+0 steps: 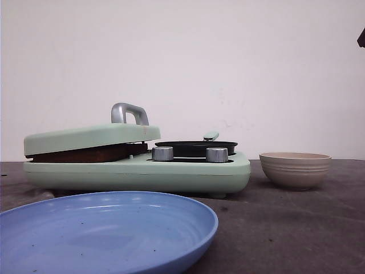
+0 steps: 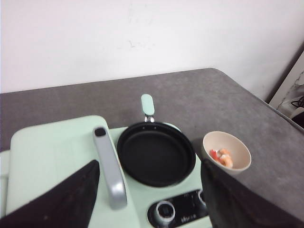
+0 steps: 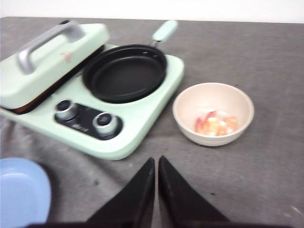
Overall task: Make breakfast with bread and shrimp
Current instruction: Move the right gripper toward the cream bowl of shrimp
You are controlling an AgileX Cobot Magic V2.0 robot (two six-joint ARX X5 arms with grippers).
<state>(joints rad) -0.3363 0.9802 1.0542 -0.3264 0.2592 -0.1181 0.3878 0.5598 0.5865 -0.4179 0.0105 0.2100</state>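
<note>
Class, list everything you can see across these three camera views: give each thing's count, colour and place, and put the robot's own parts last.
Breakfast maker: one, pale green, on the grey table, left of the bowl in the front view.
Press lid: one, pale green with a silver handle, down over the bread on the maker's left half.
Bread: brown crust edge showing under the lid; count cannot be told.
Pan: one, black, empty, on the maker's right half.
Knobs: two, silver, on the maker's front.
Bowl: one, beige, right of the maker.
Shrimp: orange-pink pieces, in the bowl.
Plate: one, blue, empty, nearest the camera.
Left gripper: black, open, above the maker.
Right gripper: black, shut, empty, above the table.
</note>
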